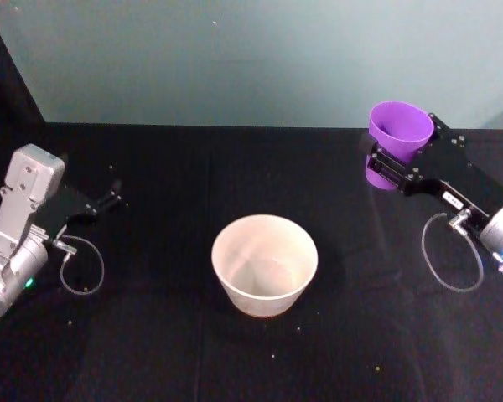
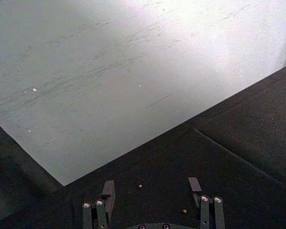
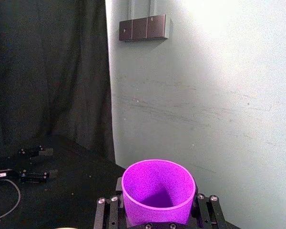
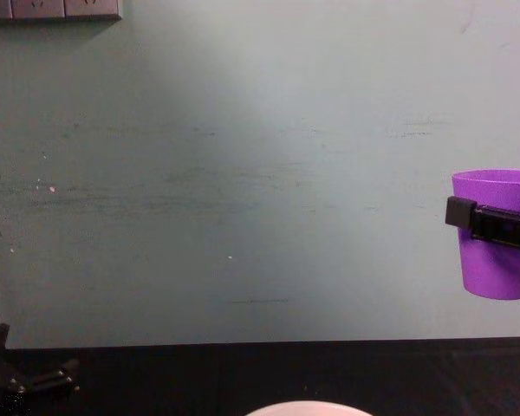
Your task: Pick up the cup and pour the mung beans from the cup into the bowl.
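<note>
One cup in the air at the right, one bowl at the middle.
The right gripper pinches the purple cup upright above the far right of the black table, well apart from the pale bowl. The left gripper sits low at the left, its fingers spread. A few small grains lie scattered around.

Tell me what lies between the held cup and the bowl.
Nothing: the head view shows bare black cloth between the cup, held by the right pincer, and the bowl.
</note>
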Robot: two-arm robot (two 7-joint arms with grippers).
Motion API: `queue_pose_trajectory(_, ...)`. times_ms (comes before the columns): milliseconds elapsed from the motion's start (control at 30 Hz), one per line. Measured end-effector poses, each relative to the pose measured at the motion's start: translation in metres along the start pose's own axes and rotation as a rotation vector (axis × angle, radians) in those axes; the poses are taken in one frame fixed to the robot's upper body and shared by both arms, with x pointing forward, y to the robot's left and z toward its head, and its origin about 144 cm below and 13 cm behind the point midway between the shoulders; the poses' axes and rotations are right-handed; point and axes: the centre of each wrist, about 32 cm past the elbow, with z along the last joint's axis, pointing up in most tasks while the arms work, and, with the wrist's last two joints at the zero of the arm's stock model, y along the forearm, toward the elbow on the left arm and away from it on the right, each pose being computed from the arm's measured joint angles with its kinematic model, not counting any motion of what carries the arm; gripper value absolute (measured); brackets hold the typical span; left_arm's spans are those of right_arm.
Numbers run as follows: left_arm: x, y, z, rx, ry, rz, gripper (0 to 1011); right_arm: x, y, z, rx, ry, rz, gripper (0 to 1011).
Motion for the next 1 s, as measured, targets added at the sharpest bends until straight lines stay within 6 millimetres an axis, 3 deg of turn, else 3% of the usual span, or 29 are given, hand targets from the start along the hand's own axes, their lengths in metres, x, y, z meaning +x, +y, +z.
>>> queue_pose_trajectory(1000, 0.0, 0.0, 0.0, 0.0, 0.0, 0.0, 1000, -0.0001, 0.0, -0.0016, 0.001, 0.002, -0.001, 750)
